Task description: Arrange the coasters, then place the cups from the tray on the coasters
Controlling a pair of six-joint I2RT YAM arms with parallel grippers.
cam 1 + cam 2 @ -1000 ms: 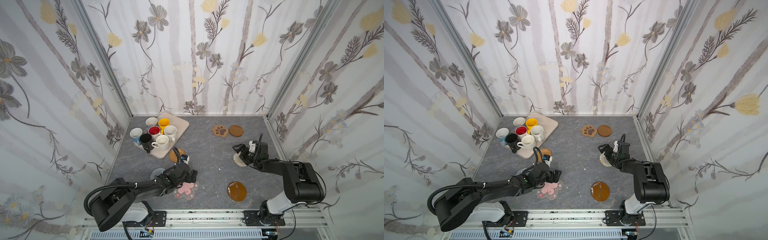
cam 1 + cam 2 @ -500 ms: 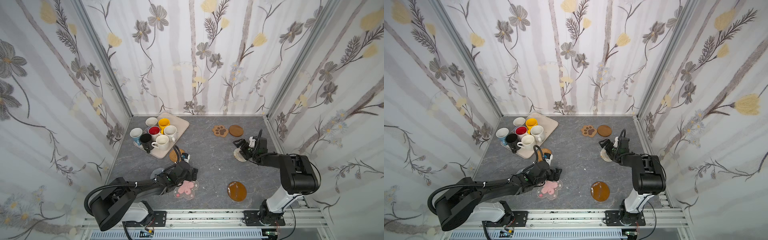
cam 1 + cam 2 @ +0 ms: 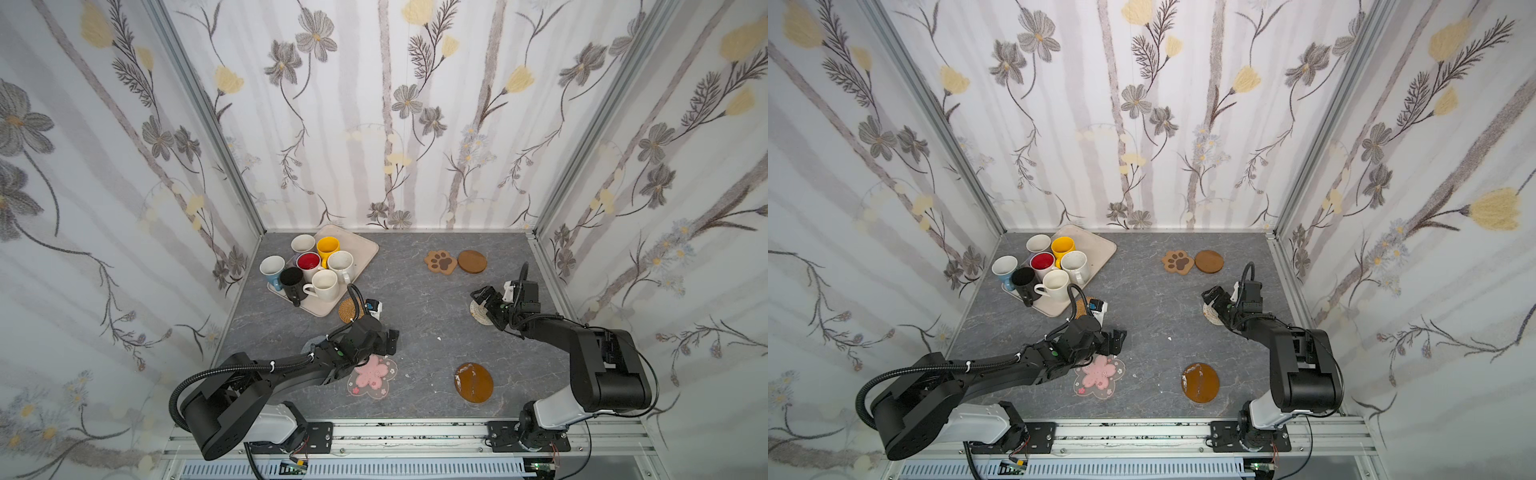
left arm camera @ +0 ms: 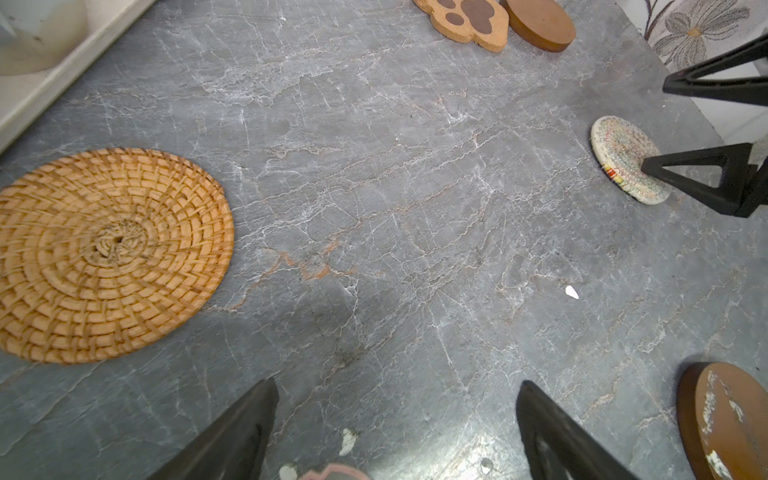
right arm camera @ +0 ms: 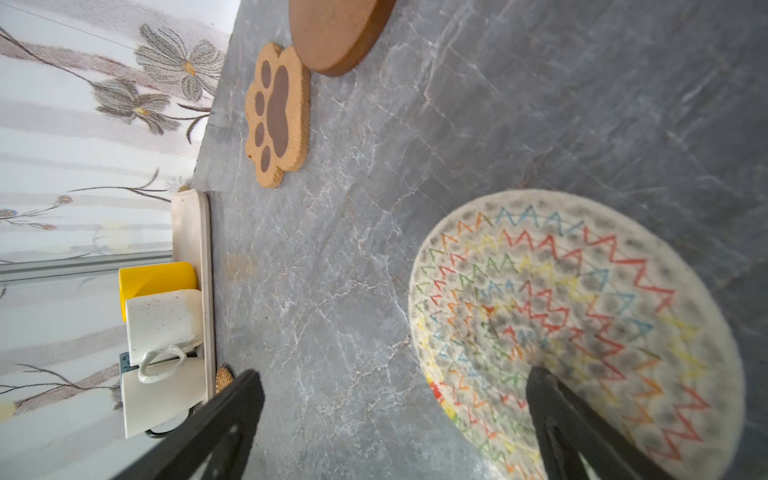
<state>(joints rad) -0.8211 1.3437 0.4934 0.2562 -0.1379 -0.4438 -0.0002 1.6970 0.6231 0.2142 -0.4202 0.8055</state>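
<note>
— Where's the beige mat [image 5: 582,299]?
— By the desk's [image 3: 415,316] right edge, below the right fingers [image 5: 542,390]: spread wide, one over it, one over bare desk, so it lies off-centre.
— And the left fingers [image 4: 257,407]?
— Spread, empty, just beyond the pink mat [image 3: 372,376] near the front edge. The cups [image 3: 325,284] sit on the tray [image 3: 357,245], back-left corner.

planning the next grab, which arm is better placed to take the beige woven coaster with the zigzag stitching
Right. The right gripper hangs open right over the beige woven coaster. The left gripper, also open, sits far off by the pink blossom coaster, so it would likely need a longer reach.
</note>
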